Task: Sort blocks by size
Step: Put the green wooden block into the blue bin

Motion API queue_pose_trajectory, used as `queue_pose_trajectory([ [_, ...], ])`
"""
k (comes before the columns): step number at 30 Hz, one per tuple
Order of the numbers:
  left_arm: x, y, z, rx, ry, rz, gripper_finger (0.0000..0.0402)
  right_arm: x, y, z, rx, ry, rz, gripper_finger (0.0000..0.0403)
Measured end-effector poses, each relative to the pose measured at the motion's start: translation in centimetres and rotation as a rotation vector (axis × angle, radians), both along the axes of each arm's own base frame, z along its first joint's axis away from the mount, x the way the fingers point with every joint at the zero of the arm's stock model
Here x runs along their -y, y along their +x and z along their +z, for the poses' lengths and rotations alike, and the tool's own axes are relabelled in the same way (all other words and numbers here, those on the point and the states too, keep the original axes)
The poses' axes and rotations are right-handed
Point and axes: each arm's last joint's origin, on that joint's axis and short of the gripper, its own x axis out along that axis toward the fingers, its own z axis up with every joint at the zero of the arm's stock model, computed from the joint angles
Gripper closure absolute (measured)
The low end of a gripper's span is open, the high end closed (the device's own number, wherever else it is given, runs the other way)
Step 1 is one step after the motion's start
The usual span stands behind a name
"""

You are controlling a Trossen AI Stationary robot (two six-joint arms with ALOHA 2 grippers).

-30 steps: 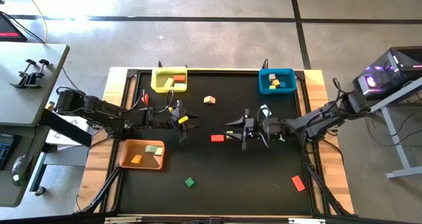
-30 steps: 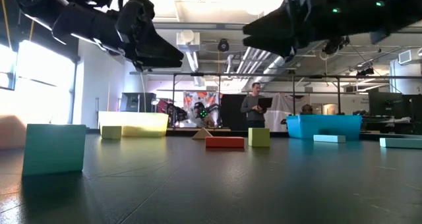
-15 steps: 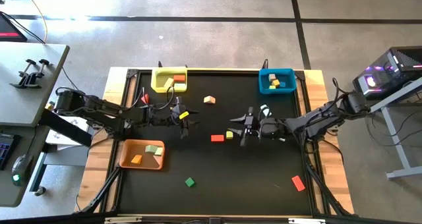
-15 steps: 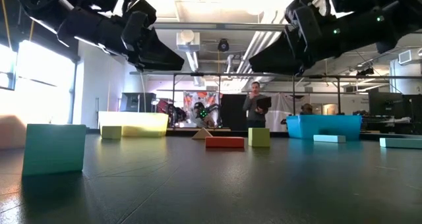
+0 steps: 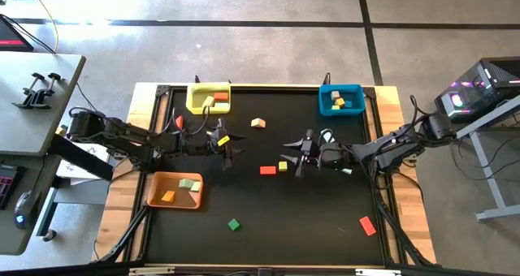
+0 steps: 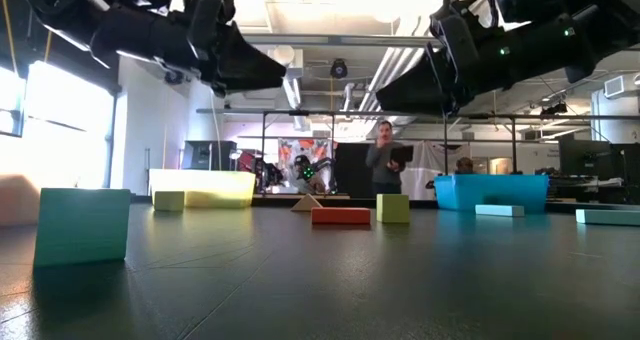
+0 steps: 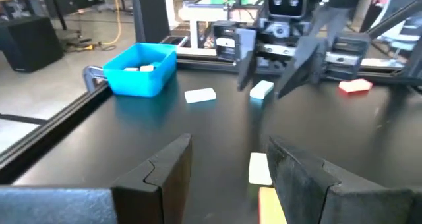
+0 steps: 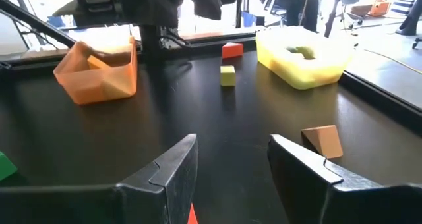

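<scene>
Both grippers, the left gripper (image 5: 230, 148) and right gripper (image 5: 291, 154), are held open and empty at mid-frame, flanking the red block (image 5: 268, 170) and yellow block (image 5: 283, 166), apparently for pickup.

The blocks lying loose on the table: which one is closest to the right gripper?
The small yellow block, just beside the right gripper near the table's middle. The red bar lies a little farther, and the tan wedge, green block and other red block are well away.
</scene>
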Motion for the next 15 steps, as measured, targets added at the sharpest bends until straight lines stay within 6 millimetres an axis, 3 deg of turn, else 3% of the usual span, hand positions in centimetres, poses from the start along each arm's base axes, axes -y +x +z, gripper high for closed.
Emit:
queue_pose_trajectory([
  [15,0.99,0.14,-0.17,-0.015,0.072,-0.064,0.0222,-0.11,0.01,-0.07,-0.006,0.016,0.032,0.0222],
])
